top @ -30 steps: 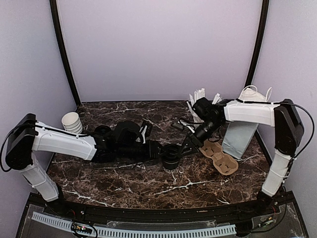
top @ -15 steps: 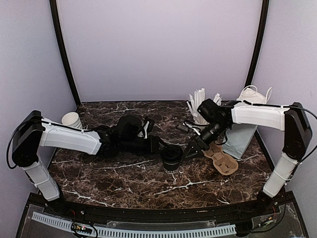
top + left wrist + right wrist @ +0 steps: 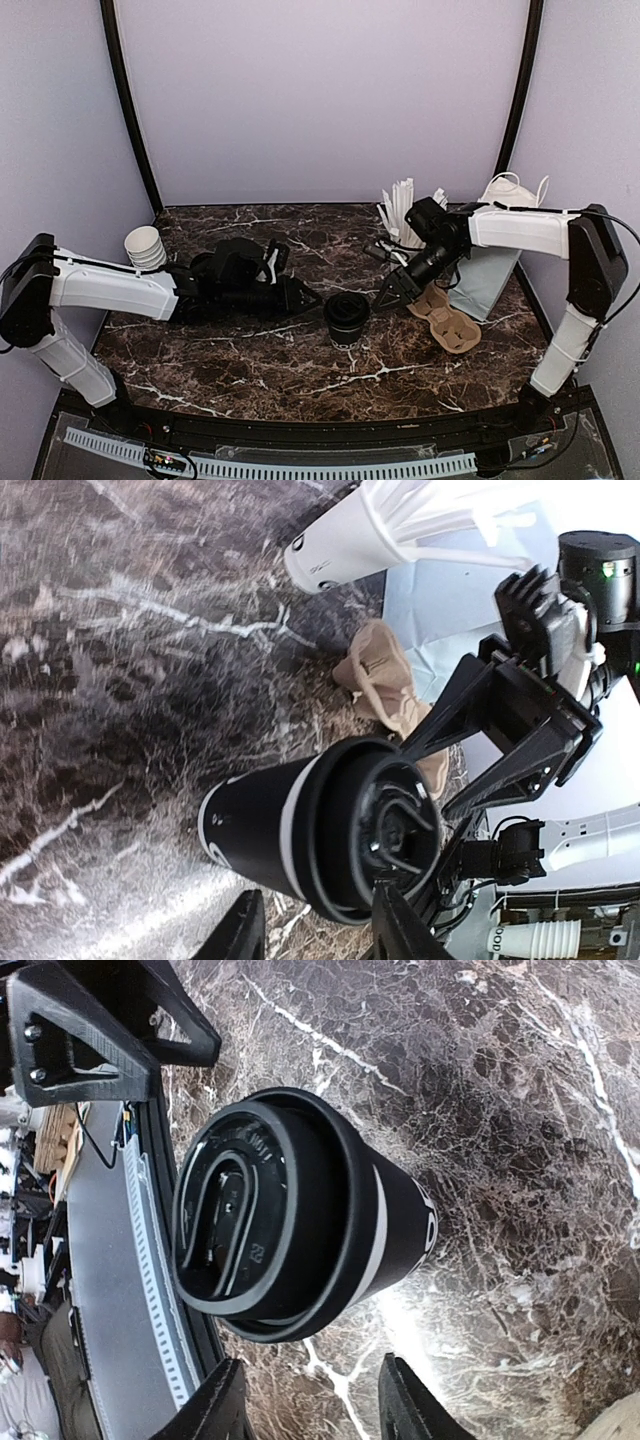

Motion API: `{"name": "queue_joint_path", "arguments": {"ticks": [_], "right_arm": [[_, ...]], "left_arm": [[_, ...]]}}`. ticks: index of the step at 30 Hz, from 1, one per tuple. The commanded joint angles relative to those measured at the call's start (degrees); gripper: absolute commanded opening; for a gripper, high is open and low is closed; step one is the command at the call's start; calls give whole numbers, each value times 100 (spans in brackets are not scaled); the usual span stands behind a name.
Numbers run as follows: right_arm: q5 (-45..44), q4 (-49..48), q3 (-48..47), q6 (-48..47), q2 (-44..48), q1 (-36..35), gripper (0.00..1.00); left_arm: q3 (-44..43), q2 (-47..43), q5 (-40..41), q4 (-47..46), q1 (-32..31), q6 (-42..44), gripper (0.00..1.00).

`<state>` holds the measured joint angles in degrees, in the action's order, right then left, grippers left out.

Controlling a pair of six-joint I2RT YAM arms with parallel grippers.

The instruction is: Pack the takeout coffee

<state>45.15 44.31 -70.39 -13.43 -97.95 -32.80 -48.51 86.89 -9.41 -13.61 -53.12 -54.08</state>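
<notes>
The takeout coffee (image 3: 346, 318) stands upright on the dark marble table (image 3: 300, 365), near its middle, with its round black lid (image 3: 240, 1220) seated on top. The left gripper (image 3: 308, 298) lies low just to the cup's left, pointing at it. Its fingers (image 3: 245, 930) are spread with nothing between them, and the cup sits just ahead of the tips. The right gripper (image 3: 384, 296) faces the cup from the other side, likewise parted and empty. Beyond it lie a tan pulp cup carrier (image 3: 447, 320) and a pale paper bag (image 3: 482, 275). A white cup of sticks (image 3: 402, 222) stands behind, and a stack of white cups (image 3: 146, 248) at far left.
</notes>
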Motion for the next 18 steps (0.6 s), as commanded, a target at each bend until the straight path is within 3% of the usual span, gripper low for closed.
{"name": "queue_joint_path", "arguments": {"ticks": [1,18], "right_arm": [[46,-181,-212,167,-218,28,46],[149,-251,-432,310,-519,73,45]], "left_arm": [[174,170,-244,-511,22,-378,36],[190,610,-564,-974,26,-565,33]]}}
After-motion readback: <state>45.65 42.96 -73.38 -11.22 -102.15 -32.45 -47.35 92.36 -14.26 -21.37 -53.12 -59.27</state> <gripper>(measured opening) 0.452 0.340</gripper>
